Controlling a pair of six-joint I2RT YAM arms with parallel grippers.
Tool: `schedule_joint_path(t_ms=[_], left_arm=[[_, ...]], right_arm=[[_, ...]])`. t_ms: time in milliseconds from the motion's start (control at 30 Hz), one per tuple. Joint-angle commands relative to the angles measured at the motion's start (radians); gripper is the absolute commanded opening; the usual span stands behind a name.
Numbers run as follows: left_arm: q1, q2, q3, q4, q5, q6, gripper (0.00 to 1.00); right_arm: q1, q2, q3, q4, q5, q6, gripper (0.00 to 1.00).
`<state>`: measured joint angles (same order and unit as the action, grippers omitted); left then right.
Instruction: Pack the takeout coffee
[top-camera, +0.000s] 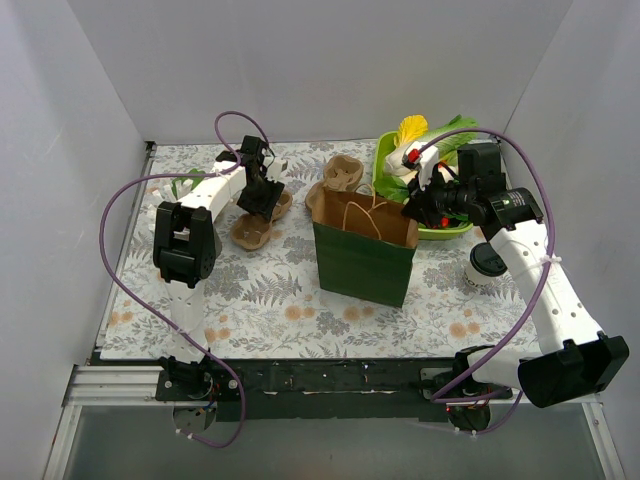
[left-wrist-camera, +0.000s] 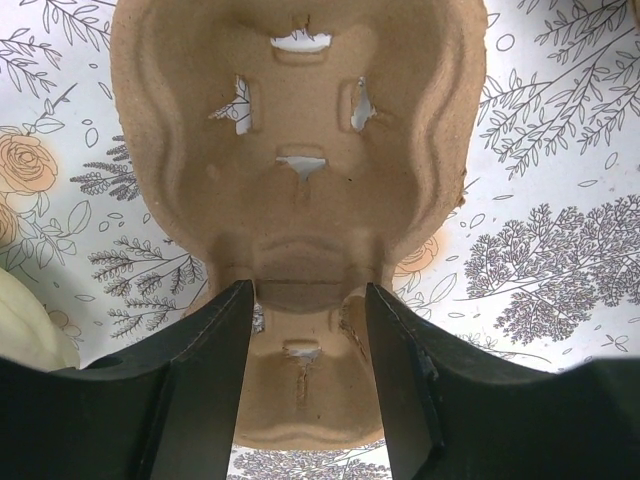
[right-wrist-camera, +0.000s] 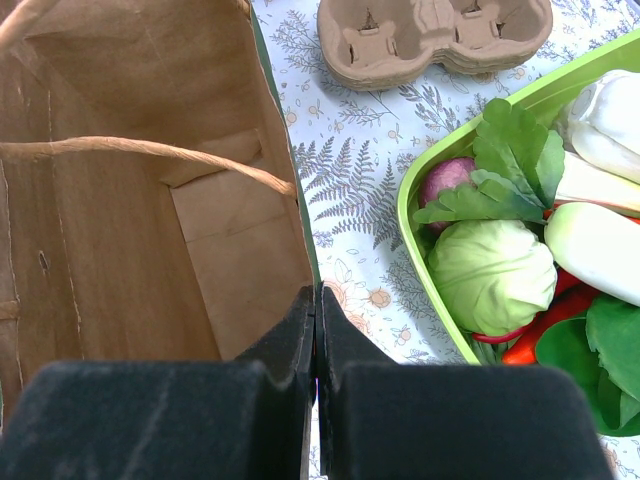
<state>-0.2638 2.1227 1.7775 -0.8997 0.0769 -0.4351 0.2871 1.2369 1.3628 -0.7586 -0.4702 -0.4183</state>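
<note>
The takeout coffee (top-camera: 488, 263), a small white cup with a black lid, stands on the tablecloth right of the green paper bag (top-camera: 362, 262). It shows in neither wrist view. My right gripper (top-camera: 415, 213) is shut on the bag's right rim; in the right wrist view the gripper (right-wrist-camera: 316, 295) pinches the green edge, and the brown inside of the bag (right-wrist-camera: 120, 250) looks empty. My left gripper (top-camera: 262, 200) is open, low over a brown cardboard carrier (top-camera: 258, 222). Its fingers (left-wrist-camera: 215, 340) stand either side of the narrow middle of the carrier (left-wrist-camera: 300, 130).
A stack of more carriers (top-camera: 340, 180) lies behind the bag and shows in the right wrist view (right-wrist-camera: 430, 40). A green tray (top-camera: 445, 232) of vegetables sits at the back right, with a cabbage (right-wrist-camera: 490, 275) near its rim (right-wrist-camera: 410, 200). A pale object (left-wrist-camera: 25, 320) lies left of the left gripper.
</note>
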Motion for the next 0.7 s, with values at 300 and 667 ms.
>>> schedule_joint_path(t_ms=[300, 667], left_arm=[[-0.003, 0.026, 0.017, -0.021, 0.021, -0.001, 0.45], [-0.003, 0.020, 0.034, -0.033, 0.030, -0.002, 0.24]], right_arm=[[-0.005, -0.008, -0.001, 0.024, -0.002, 0.006, 0.01], [-0.006, -0.016, -0.007, 0.024, 0.002, 0.004, 0.01]])
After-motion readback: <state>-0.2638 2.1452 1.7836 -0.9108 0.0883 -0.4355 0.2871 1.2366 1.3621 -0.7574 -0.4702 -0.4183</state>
